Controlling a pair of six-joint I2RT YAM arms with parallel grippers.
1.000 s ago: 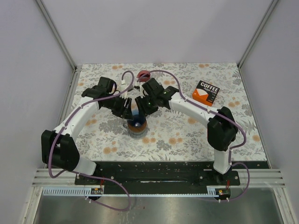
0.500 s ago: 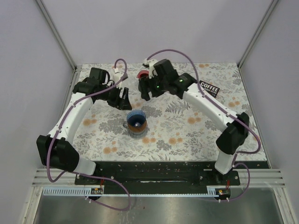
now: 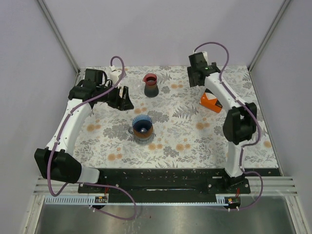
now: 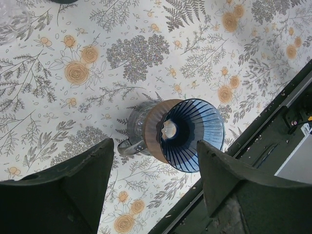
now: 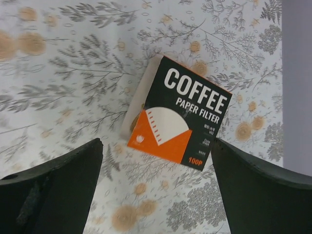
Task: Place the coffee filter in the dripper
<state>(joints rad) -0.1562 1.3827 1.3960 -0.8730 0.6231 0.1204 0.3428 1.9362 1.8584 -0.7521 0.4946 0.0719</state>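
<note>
My left tool point(image 4: 155, 146) and right tool point(image 5: 157, 146) gape empty, the orange-black cardboard coffee filter box point(image 5: 178, 126) lies flat below the right, well apart from the blue ribbed dripper point(image 4: 192, 134) on the floral tabletop point(image 3: 185, 131), so I risk skidding the box when grabbing.

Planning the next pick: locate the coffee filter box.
Top view: the coffee filter box lies flat at the table's far right, partly under the right arm, right of the red-rimmed jug.

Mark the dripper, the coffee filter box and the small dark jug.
dripper point(image 4: 195, 135): left wrist view, on its ribbed blue inner wall.
coffee filter box point(image 5: 178, 114): right wrist view, on its printed top face.
jug point(image 3: 151, 89): top view, on its dark body below the red rim.
</note>
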